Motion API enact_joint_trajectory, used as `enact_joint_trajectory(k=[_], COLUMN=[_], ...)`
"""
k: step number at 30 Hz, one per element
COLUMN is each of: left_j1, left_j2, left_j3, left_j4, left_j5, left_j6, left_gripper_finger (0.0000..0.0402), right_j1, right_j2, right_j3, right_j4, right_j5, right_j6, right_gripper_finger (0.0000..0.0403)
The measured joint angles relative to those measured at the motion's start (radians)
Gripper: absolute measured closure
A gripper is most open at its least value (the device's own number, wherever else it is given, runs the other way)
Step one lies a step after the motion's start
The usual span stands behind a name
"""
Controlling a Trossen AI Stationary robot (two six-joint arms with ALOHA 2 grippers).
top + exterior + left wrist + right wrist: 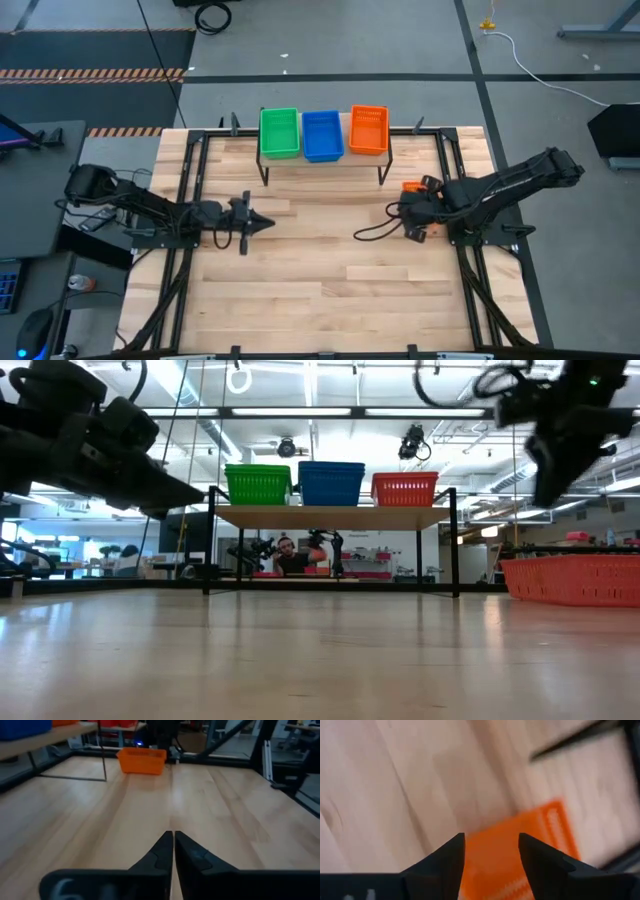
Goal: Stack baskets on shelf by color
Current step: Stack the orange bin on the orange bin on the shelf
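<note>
3 baskets sit in a row on the shelf [322, 160] at the far edge of the slatted table [320, 300]: 1 green basket [279, 132] on the left, 1 blue basket [322, 135] in the middle, 1 orange basket [368, 129] on the right. Seen from table height, all 3 stand upright on the light plank, close beside one another, the green and the blue nearly touching. Whether any holds another nested inside cannot be told.

A 4th basket, a second orange one [414, 187], lies on the table well to the right of the shelf, just under the right arm. The right gripper [411, 212] hangs above it with its jaws spread a moderate way apart and nothing between them; its wrist camera looks down past both fingers [445, 857] onto the orange mesh.

The left gripper [262, 223] rests low over the bare left half of the table, pointing toward the centre, its 2 fingers pressed together and empty.

Beyond the shelf's black legs, a seated person [290, 560] is visible in the room behind.

No label, brand or writing can be read on any basket or on the arms.
</note>
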Motion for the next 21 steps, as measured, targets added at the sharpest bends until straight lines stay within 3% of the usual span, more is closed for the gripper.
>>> enact_joint_trajectory(k=[6, 10, 21], left_j1=[-0.04, -0.049, -0.049], left_j2=[0.0, 0.0, 0.0], left_j3=[0.0, 0.0, 0.0], left_j4=[-0.008, -0.007, -0.007], left_j5=[0.0, 0.0, -0.035], left_j6=[-0.003, -0.003, -0.018], left_gripper_finger=[0.0382, 0.0391, 0.0385], right_j1=[0.017, 0.037, 0.043], right_j2=[0.0, 0.0, 0.039], right_j3=[-0.08, -0.14, -0.197], right_j4=[-0.052, -0.052, 0.01], right_j5=[-0.159, -0.15, -0.178], right_j6=[0.085, 0.103, 0.151], right_gripper_finger=[0.0158, 0.0134, 0.0153])
